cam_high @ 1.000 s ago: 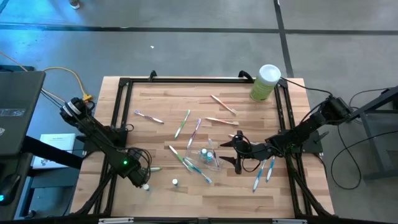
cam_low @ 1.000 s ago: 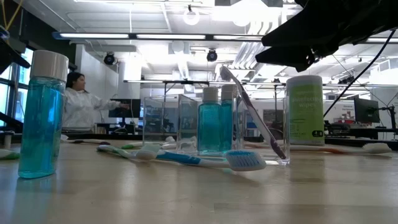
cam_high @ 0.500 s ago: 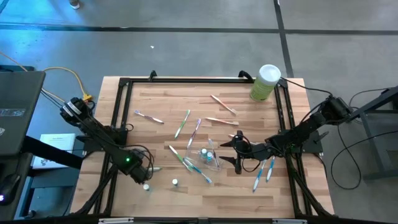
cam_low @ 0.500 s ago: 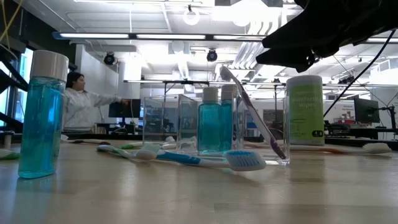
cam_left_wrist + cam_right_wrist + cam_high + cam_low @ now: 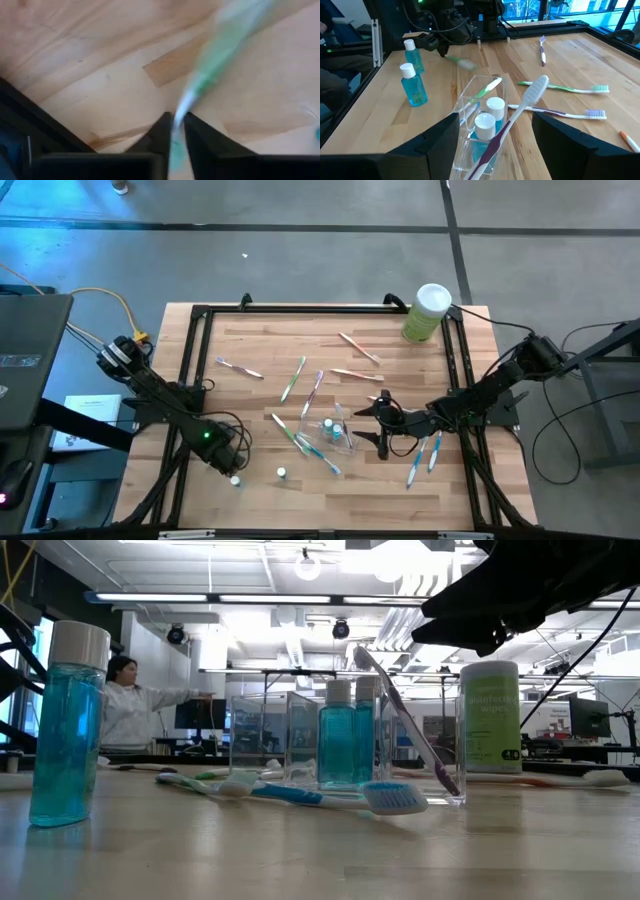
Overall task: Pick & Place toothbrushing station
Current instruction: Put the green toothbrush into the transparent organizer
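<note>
A clear plastic cup (image 5: 340, 432) stands mid-table and holds two teal bottles (image 5: 487, 125) and a leaning toothbrush (image 5: 520, 112). My right gripper (image 5: 383, 427) waits open just right of the cup, its fingers (image 5: 437, 142) on either side of it without touching. Two more teal bottles (image 5: 415, 85) stand near the table's left front. Beside them my left gripper (image 5: 232, 452) points down, shut on a green toothbrush (image 5: 220, 50). The right wrist view shows that gripper (image 5: 442, 49) with the brush (image 5: 464, 63) sticking out of it. My left gripper pinches the green toothbrush between its two fingertips at a pale stretch of the handle (image 5: 181, 107). The fingers come from above, pointing steeply down. The rest of the brush runs away from the fingers toward the cup, low over the wood. Whether it rests on the table I cannot tell.
Several loose toothbrushes (image 5: 300, 380) lie across the middle, two blue ones (image 5: 425, 458) by the right rail. A pale-green canister (image 5: 428, 312) stands at the far right corner. Black frame rails (image 5: 190, 380) border the table. A person (image 5: 125, 700) is in the room beyond.
My left gripper has sunk toward the table over the green toothbrush near the left rail and has turned a little. My right arm has kept still.
</note>
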